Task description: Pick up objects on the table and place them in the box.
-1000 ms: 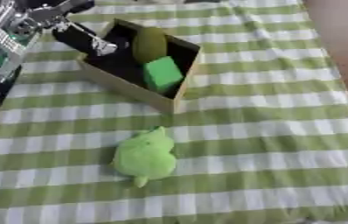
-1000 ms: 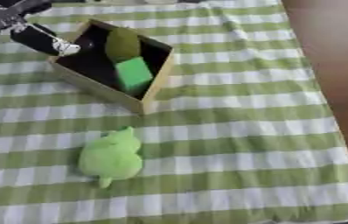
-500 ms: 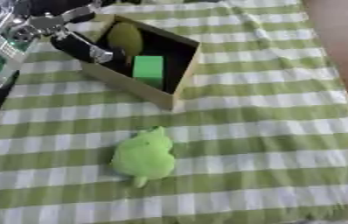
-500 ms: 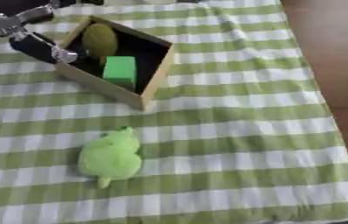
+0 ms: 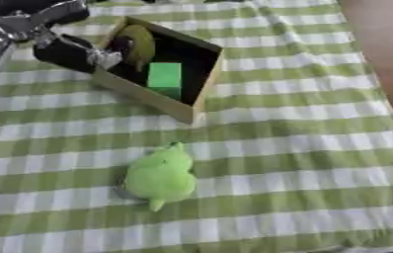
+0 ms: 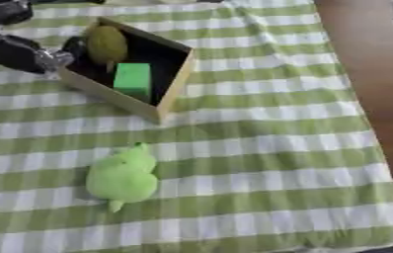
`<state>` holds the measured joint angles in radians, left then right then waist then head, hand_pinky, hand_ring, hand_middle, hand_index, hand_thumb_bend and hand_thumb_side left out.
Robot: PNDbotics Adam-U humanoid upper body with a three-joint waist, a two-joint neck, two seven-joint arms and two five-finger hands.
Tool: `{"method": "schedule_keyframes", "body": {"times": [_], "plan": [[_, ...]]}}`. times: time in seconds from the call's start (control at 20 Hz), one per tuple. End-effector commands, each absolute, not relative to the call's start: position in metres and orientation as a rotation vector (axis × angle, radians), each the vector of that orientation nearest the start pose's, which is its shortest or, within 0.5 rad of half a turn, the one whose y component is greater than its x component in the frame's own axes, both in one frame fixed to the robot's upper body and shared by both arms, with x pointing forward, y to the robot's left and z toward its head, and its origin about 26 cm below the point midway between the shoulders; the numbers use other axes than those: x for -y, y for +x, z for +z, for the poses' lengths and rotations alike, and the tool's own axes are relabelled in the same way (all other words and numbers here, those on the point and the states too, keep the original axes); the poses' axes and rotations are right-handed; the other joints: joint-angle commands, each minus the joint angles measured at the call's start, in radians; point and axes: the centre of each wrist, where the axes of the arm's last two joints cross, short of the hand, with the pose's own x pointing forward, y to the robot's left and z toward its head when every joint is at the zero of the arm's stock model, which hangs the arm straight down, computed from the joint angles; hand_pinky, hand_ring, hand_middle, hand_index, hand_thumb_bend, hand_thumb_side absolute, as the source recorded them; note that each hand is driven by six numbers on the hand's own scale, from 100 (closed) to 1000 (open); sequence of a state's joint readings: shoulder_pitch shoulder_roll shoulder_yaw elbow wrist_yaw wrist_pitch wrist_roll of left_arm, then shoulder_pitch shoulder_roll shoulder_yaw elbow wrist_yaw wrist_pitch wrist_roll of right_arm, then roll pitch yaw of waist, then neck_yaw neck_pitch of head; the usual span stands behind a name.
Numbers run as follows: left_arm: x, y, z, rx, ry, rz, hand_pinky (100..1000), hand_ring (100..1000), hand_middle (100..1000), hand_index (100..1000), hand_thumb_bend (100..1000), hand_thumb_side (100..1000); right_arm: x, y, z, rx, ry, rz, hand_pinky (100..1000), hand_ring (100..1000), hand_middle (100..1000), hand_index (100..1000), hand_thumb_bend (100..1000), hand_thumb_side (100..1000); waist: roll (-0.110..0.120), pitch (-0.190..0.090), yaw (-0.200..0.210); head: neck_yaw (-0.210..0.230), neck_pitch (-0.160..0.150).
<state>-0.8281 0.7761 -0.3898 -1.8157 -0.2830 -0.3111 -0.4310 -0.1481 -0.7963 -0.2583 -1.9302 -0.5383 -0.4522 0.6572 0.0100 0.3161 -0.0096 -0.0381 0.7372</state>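
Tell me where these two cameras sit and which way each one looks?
Left eye view: in the robot's head, looking down at the checked tablecloth; the left robot hand shows at the box.
Right eye view: beside it, same downward look, same robot hand at upper left.
Both share the box, its green block and the green plush toy.

Greens on a checked cloth

The desk wears green-and-white checks. The box has pale tan walls and a black inside; in it sit a bright green block and an olive-green rounded thing. Below the box lies a lime-green soft toy. Left of the box, the black-and-silver left hand.
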Motion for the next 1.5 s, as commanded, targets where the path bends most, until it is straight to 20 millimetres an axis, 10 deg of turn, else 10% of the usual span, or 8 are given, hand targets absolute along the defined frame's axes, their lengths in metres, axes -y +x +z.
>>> {"method": "schedule_keyframes", "body": {"times": [0.05,1.05,1.5], "plan": [[-0.222,0.302,0.329,-2.377,-0.461,2.268,785,831,827,931,100,200,0.397,0.270,0.260,2.331,0.051,1.218,1000,1000,473,932,100,470,0.013,-0.015,0.002,-0.014,-0.002],[-0.220,0.298,0.281,-2.070,-0.265,2.665,824,867,844,936,100,155,0.396,0.271,0.258,2.327,0.066,1.239,1000,1000,471,933,100,470,0.008,-0.015,0.004,-0.011,0.012],[-0.204,0.298,0.270,-2.003,-0.369,2.649,896,925,887,971,100,813,0.397,0.271,0.256,2.309,0.068,1.246,1000,1000,466,936,100,470,0.011,-0.017,0.003,-0.009,0.015]]}}
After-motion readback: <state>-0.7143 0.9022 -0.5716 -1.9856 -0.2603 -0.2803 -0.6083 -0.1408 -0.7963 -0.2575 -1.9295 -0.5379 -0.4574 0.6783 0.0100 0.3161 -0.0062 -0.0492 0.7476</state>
